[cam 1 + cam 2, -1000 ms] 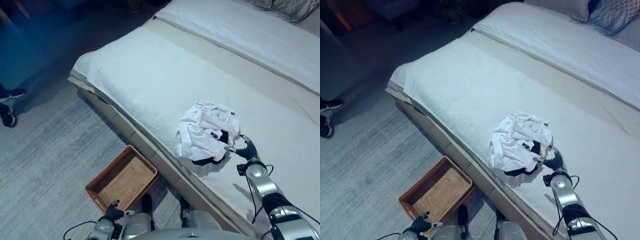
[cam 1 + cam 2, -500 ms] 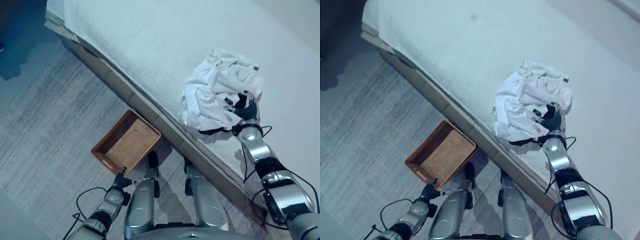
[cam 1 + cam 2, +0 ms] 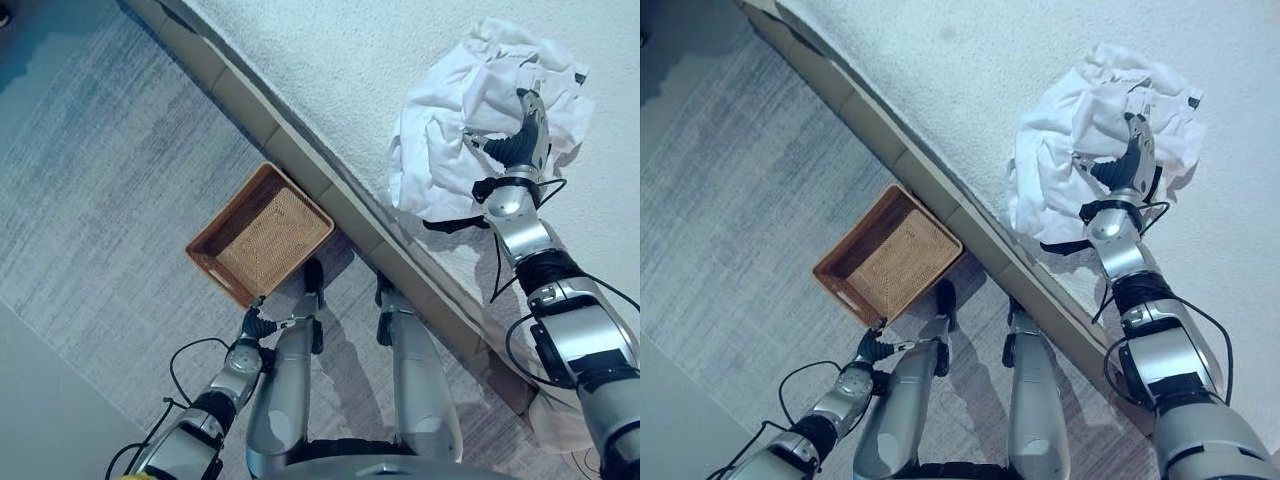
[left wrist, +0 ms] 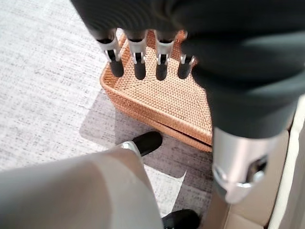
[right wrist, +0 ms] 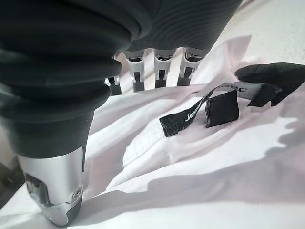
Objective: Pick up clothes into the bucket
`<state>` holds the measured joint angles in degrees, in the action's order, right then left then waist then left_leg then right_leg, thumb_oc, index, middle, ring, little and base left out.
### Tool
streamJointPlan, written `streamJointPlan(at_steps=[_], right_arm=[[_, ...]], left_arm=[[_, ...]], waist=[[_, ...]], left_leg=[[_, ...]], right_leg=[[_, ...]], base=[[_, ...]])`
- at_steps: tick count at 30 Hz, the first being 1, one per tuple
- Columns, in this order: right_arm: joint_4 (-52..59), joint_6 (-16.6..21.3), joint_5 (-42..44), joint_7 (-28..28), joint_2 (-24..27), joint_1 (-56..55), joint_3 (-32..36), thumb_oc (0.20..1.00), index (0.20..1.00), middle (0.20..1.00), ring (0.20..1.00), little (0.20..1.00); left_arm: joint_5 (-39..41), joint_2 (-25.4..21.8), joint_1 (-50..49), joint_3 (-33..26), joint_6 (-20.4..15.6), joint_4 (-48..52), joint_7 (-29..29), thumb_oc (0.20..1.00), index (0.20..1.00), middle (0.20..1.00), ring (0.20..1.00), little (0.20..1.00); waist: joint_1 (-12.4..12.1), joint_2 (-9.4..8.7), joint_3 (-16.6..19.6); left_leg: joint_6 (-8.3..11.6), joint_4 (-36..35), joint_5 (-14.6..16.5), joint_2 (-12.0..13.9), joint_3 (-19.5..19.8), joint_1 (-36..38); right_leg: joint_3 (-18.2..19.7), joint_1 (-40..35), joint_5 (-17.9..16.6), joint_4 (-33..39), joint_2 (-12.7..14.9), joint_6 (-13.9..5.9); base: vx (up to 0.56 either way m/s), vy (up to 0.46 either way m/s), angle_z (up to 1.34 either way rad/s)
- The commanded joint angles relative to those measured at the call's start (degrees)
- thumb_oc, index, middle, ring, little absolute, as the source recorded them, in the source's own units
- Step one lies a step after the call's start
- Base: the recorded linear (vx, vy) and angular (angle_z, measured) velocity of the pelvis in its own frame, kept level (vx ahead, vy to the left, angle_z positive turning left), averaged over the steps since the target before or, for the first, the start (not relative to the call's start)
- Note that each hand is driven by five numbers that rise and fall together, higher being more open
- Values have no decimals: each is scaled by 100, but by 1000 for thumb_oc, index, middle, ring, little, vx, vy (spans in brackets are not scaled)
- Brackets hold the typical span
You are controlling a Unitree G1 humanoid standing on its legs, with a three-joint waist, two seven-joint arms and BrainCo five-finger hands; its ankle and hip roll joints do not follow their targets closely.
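A crumpled pile of white clothes [image 3: 445,120] lies on the bed near its edge, with a black garment [image 3: 445,222] poking out beneath it. My right hand [image 3: 512,145] rests on top of the pile. In the right wrist view its fingers [image 5: 164,64] reach out straight over the white cloth, next to two black labels [image 5: 221,107]. The brown woven basket [image 3: 262,240] sits empty on the floor beside the bed. My left hand [image 3: 255,325] hangs low just short of the basket, its fingers [image 4: 138,57] relaxed and holding nothing.
The bed [image 3: 330,80] has a white textured cover, and its beige base [image 3: 340,205] runs diagonally between the basket and the clothes. A grey rug [image 3: 110,200] covers the floor around the basket.
The camera has tilted down towards the floor. My right hand has moved from the pile's near edge down onto the white clothes.
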<state>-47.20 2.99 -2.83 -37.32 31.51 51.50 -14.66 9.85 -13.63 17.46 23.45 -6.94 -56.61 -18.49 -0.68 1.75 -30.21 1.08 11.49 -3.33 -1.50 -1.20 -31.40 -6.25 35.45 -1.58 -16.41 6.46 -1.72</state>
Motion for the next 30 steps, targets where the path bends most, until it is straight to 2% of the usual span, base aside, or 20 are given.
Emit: streamJointPlan(at_steps=[1,8,17,20,27,30], right_arm=[[716,130,-161,-346,319,79,-32,1000,1000,1000,1000,1000],[1732,187,-589,-668,283,-425,363,1000,1000,1000,1000,1000],[2284,-30,-1586,-1220,503,-657,550,1000,1000,1000,1000,1000],[2381,-34,-1654,-1235,509,-681,573,1000,1000,1000,1000,1000],[2083,21,-1246,-846,475,-541,400,1000,1000,1000,1000,1000],[1286,105,-540,-167,266,-322,6,1000,1000,1000,1000,1000]], left_arm=[[146,21,-281,-159,-23,-20,-160,1000,1000,1000,1000,1000],[101,34,-239,-321,-34,27,-314,1000,1000,1000,1000,1000],[-93,43,-221,-260,-106,209,-393,1000,1000,1000,1000,1000],[-136,40,-223,-251,-104,217,-415,1000,1000,1000,1000,1000],[-140,9,-255,-260,-57,172,-349,1000,1000,1000,1000,1000],[-24,6,-285,-277,-24,99,-271,1000,1000,1000,1000,1000]], waist=[[72,-232,42],[127,-301,42],[141,-283,68],[142,-291,86],[104,-339,84],[41,-357,53]], left_leg=[[37,804,398,-183,489,-395],[35,767,424,-168,523,-377],[66,566,351,-166,563,-269],[68,491,288,-166,567,-258],[76,460,294,-154,572,-219],[87,410,246,-136,581,-172]], right_leg=[[284,-273,333,-292,164,-423],[258,-252,325,-264,172,-446],[231,-342,269,-118,174,-472],[221,-345,211,-51,180,-482],[196,-409,220,-39,175,-494],[181,-439,198,-36,169,-481]], base=[[0,0,0],[0,0,0],[0,0,0],[0,0,0],[0,0,0],[0,0,0]])
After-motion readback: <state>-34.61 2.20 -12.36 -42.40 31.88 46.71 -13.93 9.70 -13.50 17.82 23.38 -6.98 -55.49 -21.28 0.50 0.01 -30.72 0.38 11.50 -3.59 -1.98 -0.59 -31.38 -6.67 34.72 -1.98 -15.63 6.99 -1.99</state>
